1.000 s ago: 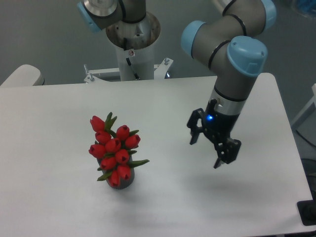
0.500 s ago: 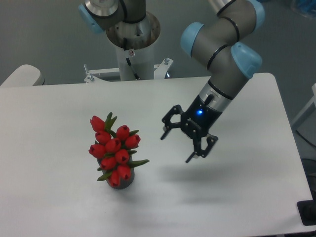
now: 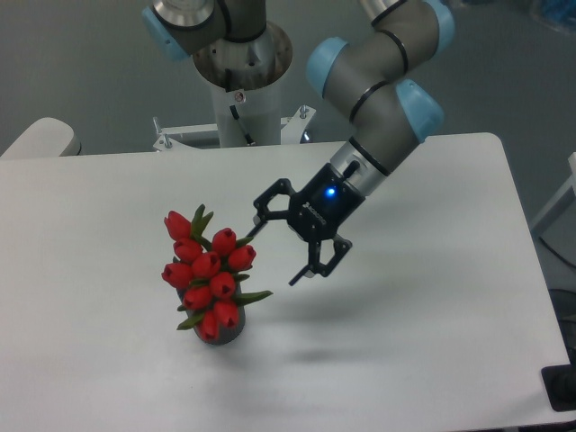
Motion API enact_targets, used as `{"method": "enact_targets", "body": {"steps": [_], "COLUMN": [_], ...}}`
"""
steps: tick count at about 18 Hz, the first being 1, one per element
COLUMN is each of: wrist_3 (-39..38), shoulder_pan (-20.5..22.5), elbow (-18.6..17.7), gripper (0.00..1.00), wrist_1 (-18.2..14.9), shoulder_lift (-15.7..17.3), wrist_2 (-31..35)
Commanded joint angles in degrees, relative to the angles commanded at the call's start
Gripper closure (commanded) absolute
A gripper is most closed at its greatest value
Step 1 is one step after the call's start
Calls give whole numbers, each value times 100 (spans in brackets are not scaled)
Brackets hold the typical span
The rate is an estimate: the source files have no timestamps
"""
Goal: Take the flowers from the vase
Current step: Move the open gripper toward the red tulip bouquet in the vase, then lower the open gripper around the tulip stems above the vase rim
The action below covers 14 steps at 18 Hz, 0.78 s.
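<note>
Moved left across the table (image 3: 432, 360), the gripper (image 3: 273, 255) now hovers just right of the flowers (image 3: 207, 270), jaws spread wide and empty. Flowers stand in the vase (image 3: 220, 333).

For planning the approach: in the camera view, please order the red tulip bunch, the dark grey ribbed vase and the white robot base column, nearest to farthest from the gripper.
1. Red tulip bunch, just left of the open gripper.
2. Dark grey ribbed vase, lower left.
3. White robot base column, at the table's far edge.
</note>
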Motion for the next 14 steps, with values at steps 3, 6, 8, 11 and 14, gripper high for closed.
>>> {"method": "enact_targets", "body": {"steps": [3,6,8,11,14], "wrist_3": [-192,-605,-624,-580,-615], "shoulder_pan": [-150,-299,-370,-449,-572], "elbow": [-238,-238,-256,-256,-256], "gripper": [0,0,0,0,0], "wrist_1": [790,1231,1328,1450,1636], "shoulder_lift": [-34,-70,-104,-184,-289], "wrist_2": [-44,-36,-36,-27,-27]}}
